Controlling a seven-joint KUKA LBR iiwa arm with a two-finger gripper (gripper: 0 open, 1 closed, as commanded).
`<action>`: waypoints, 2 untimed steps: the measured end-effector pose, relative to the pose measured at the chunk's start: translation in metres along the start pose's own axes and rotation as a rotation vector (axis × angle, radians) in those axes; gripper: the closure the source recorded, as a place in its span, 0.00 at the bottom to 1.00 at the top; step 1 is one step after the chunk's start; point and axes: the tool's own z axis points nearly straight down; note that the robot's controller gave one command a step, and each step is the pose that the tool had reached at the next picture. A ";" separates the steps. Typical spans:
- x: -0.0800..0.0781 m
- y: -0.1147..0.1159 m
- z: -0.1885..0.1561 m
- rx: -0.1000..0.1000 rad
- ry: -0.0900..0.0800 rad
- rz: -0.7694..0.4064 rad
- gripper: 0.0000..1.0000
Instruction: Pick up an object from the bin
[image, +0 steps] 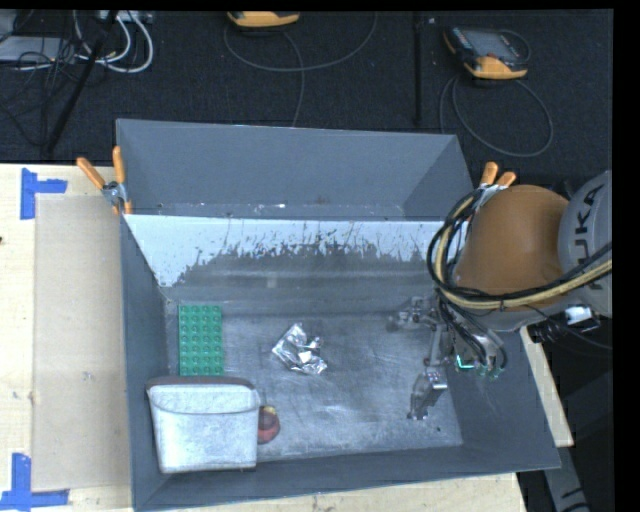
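Note:
My gripper (421, 358) hangs low at the right end of the bin, just above the floor. Its two fingers stand apart, one toward the back wall and one toward the front, so it is open with nothing between them. The nearest loose thing is a crumpled piece of silver foil (300, 351), lying in the middle of the bin to the gripper's left and well apart from it.
A green studded plate (200, 339) lies flat at the left side. In front of it stands a pale grey box-shaped container (204, 425) in the front left corner, with a small red-orange thing (268, 425) against its right side. The arm's brown dome and cables overhang the right rim.

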 end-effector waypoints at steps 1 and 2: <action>-0.030 0.111 0.014 -0.004 -0.010 -0.043 0.00; -0.066 0.168 0.089 -0.001 -0.015 -0.059 0.00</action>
